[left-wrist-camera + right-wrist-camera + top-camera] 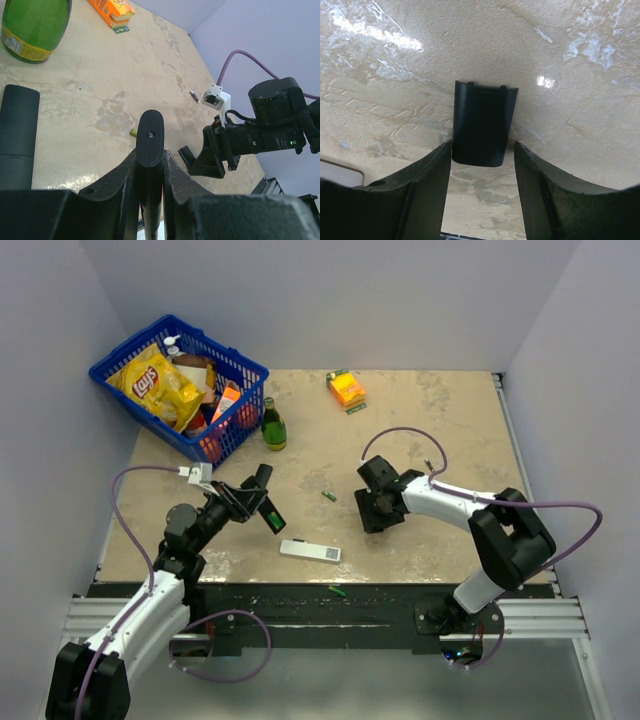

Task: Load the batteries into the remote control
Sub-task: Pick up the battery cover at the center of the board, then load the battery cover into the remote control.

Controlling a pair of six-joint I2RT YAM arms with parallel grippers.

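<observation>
**Operator:** Any writing I can go by?

**Spotter:** Only 1 word you can read: "Lay's" on the yellow chip bag (160, 388) in the blue basket (228, 348). The bottle (35, 22) has a yellow label band, too blurred to read. The print on the orange box (346, 388) is too small.

**Operator:** Where is the remote?

**Spotter:** In your left gripper (150, 162). The remote (150, 132) stands up between the 2 fingers, which are clamped on its sides. It is held tilted, up off the table (440, 420).

**Operator:** And the batteries?

**Spotter:** You have 1 battery (328, 496) lying on the table between your 2 grippers, apart from both. A 2nd battery (338, 590) lies on the black strip at the table's near edge, just below the white remote (310, 551).

**Operator:** The right side?

**Spotter:** Your right gripper (482, 150) is low over the table with its jaws apart. A black cover (484, 115) lies flat there, its near end in the gap between them. 1 finger sits right at the cover's edge, and a sliver of table shows between the cover and the other finger. You can see a corner of the white remote at the lower left of that wrist view.
</observation>
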